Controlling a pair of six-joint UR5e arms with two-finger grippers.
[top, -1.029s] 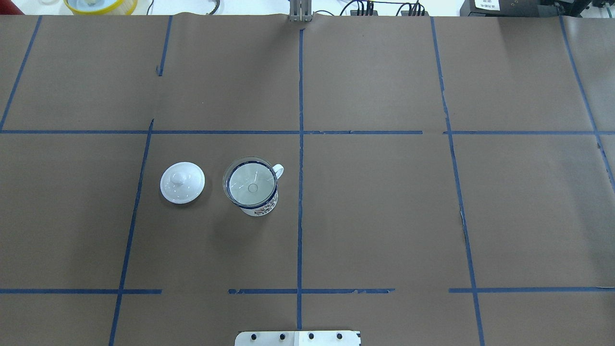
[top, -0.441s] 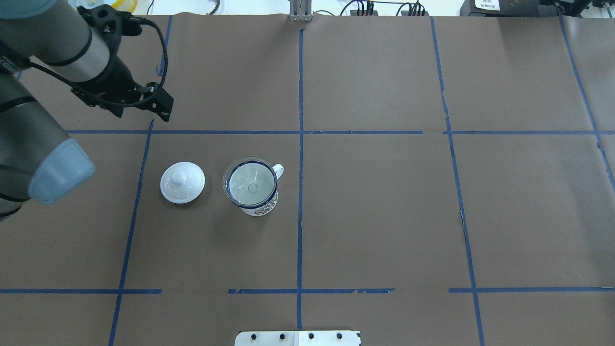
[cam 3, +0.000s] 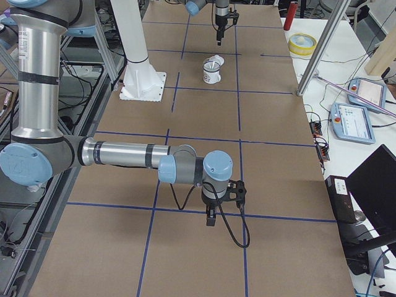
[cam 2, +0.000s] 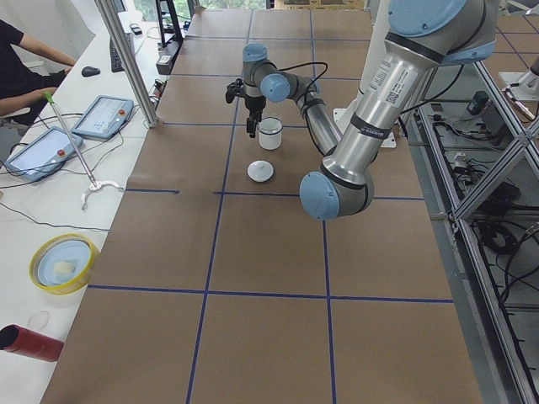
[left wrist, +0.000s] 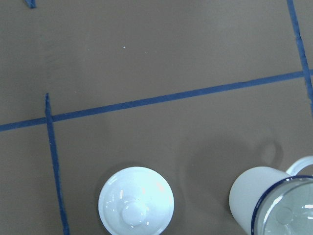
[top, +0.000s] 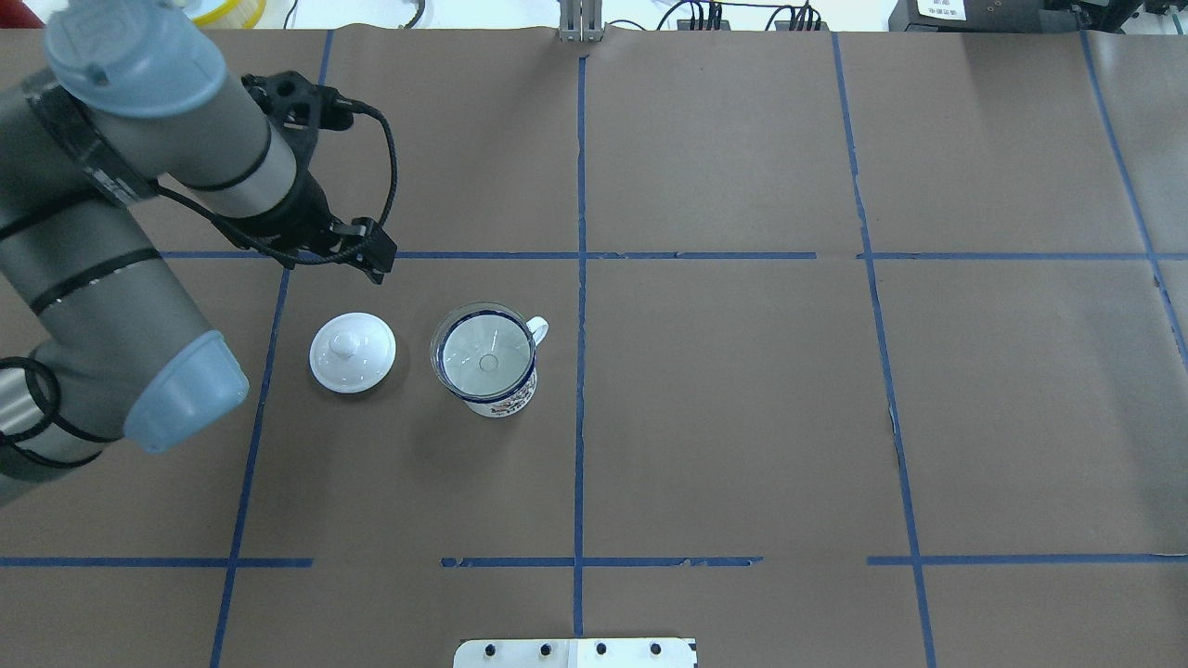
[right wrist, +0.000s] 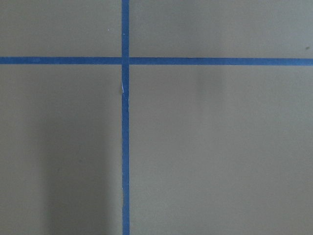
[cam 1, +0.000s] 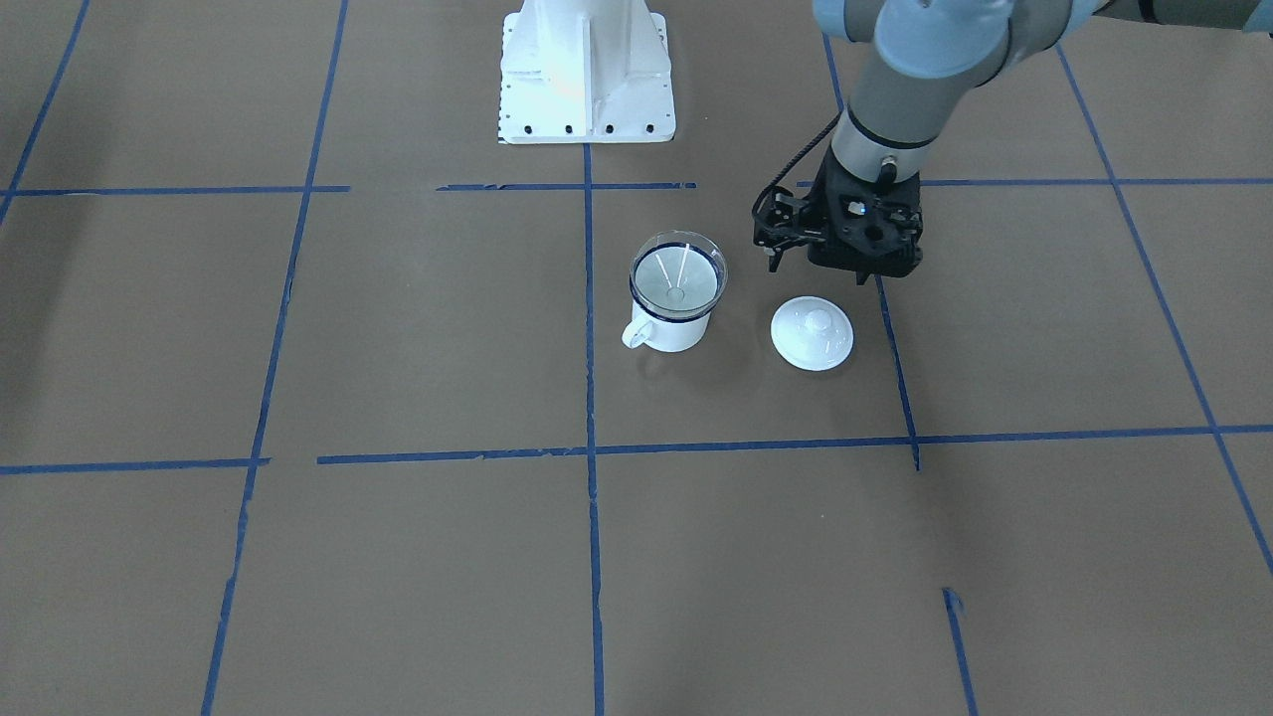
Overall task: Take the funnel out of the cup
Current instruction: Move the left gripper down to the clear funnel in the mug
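The clear funnel [top: 484, 357] sits mouth up in the white mug with a dark blue rim [top: 506, 401], left of the table's middle tape line. Both also show in the front view, the funnel [cam 1: 676, 276] in the cup [cam 1: 681, 333], and at the lower right of the left wrist view [left wrist: 288, 208]. My left gripper [top: 378, 269] hangs above the table, on the far side of the lid and to the cup's left. It looks open and empty. My right gripper [cam 3: 210, 219] shows only in the right side view, far from the cup; it is open and empty.
A white round knobbed lid [top: 352, 353] lies just left of the cup. The white robot base [cam 1: 587, 70] stands at the near edge. A yellow bowl [cam 2: 63, 263] and tablets lie off the paper on the operators' side.
My left arm has come in from the left and swung right and nearer, towards the lid and the cup. The cup, funnel and lid have not moved.
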